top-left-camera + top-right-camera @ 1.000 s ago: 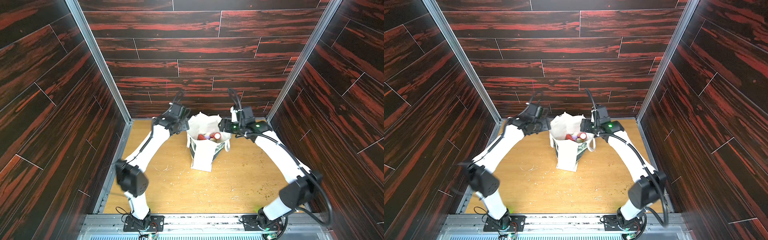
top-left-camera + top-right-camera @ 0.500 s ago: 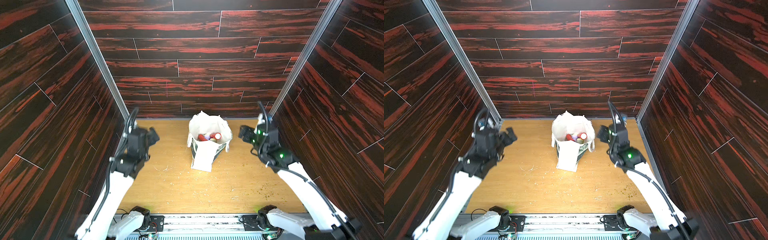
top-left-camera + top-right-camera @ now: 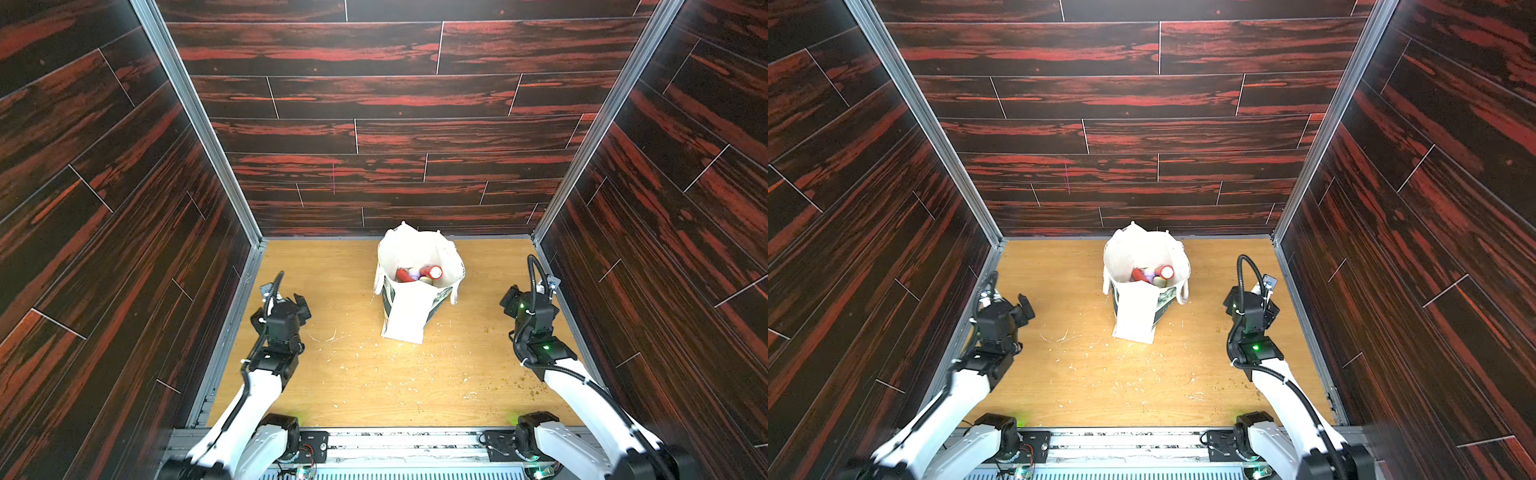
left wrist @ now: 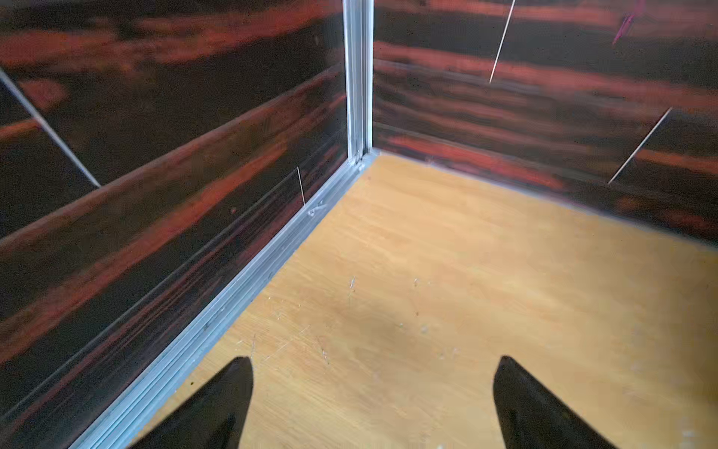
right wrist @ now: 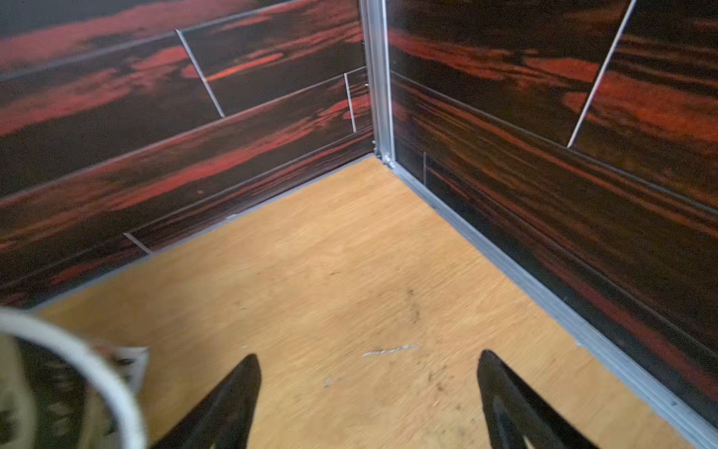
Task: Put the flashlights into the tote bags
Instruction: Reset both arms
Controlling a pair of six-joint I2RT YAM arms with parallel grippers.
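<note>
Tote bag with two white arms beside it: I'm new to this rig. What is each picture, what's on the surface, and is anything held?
Two white robot arms are mounted at the near edge of a wooden table. Two pictures look down from two overhead cameras. The other two come from a camera on each arm's wrist, looking past that arm's own black fingers. A cream tote bag stands near the back wall with flashlights inside, two of them red. The left gripper and right gripper are both open and hold nothing.

Jaws spread wide: left pincer (image 4: 373, 358), right pincer (image 5: 368, 353).
</note>
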